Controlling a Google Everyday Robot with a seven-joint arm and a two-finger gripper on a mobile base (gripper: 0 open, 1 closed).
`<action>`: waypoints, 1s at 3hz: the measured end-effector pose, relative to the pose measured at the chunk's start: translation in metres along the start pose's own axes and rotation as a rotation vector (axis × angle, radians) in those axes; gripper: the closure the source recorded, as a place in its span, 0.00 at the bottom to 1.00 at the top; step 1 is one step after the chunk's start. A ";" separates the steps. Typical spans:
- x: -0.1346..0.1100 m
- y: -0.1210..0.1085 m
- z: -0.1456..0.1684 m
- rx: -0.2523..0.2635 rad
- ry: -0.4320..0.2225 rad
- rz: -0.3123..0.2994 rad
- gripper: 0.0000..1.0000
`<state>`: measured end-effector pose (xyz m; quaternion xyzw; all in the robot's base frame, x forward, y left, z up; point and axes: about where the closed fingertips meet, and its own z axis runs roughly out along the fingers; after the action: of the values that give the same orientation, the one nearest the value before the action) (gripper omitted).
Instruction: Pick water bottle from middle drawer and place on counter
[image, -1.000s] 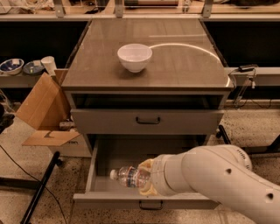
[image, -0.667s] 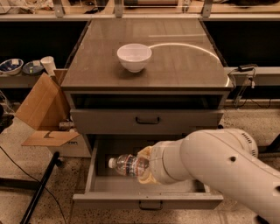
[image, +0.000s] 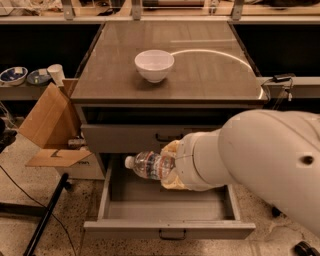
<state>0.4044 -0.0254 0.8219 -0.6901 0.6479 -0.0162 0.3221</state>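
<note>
The gripper (image: 173, 169) sits over the open middle drawer (image: 150, 202), its yellowish fingers (image: 171, 150) pinching the water bottle (image: 149, 164) at its base end; the bottle lies roughly level, white cap pointing left, and hangs clear of the drawer's flat tray, just below the closed upper drawer (image: 127, 138); the bulky white arm (image: 260, 160) reaches in from the right and hides the right part of the cabinet front. The middle drawer is pulled well out, its low front panel and small dark handle (image: 172, 234) nearest the camera. Above, the glossy grey-brown surface (image: 215, 75) of the cabinet carries a white bowl (image: 154, 65) towards its left half, with a bright curved reflection beside it. Left of the cabinet an open cardboard box (image: 47, 122) leans against its side; behind that, on a low shelf, stand small dishes (image: 14, 75) and a white cup (image: 55, 74).
</note>
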 end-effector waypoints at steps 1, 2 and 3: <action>-0.008 -0.019 -0.045 0.054 -0.006 -0.040 1.00; -0.012 -0.024 -0.047 0.059 -0.005 -0.058 1.00; -0.017 -0.040 -0.054 0.069 -0.006 -0.094 1.00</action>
<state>0.4131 -0.0343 0.8900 -0.7082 0.6129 -0.0515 0.3466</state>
